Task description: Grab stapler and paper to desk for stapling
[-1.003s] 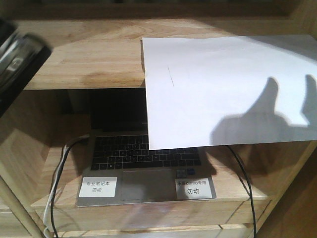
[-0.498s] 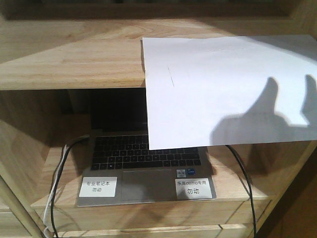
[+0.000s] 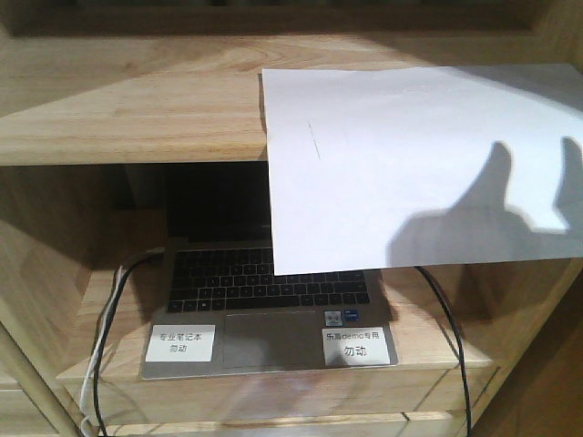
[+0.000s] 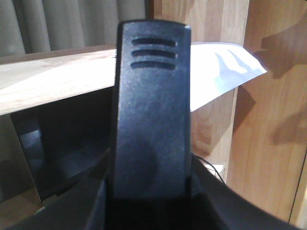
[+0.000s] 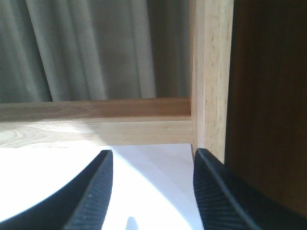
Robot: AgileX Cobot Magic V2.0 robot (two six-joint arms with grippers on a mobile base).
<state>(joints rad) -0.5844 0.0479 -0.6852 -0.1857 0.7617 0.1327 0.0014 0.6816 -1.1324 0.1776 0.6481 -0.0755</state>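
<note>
The black stapler (image 4: pixel 151 110) stands upright in the left wrist view, filling the middle, with my left gripper (image 4: pixel 151 194) shut on its lower part. The white paper (image 3: pixel 410 164) lies on the upper shelf and overhangs its front edge; a corner of it shows too from the left wrist (image 4: pixel 216 72). My right gripper (image 5: pixel 153 155) is open just above the paper (image 5: pixel 153 191), near its far right corner by the shelf upright. Only that gripper's shadow falls on the sheet in the front view. The desk is out of view.
An open laptop (image 3: pixel 273 300) with two white labels sits on the lower shelf under the paper's overhang. Cables (image 3: pixel 109 309) run off both its sides. A wooden upright (image 5: pixel 211 72) stands close to the right finger. Grey curtains (image 5: pixel 96 48) hang behind.
The left gripper with the stapler showed at the front view's top left earlier and has left that view. The paper and the right gripper's shadow have not moved.
</note>
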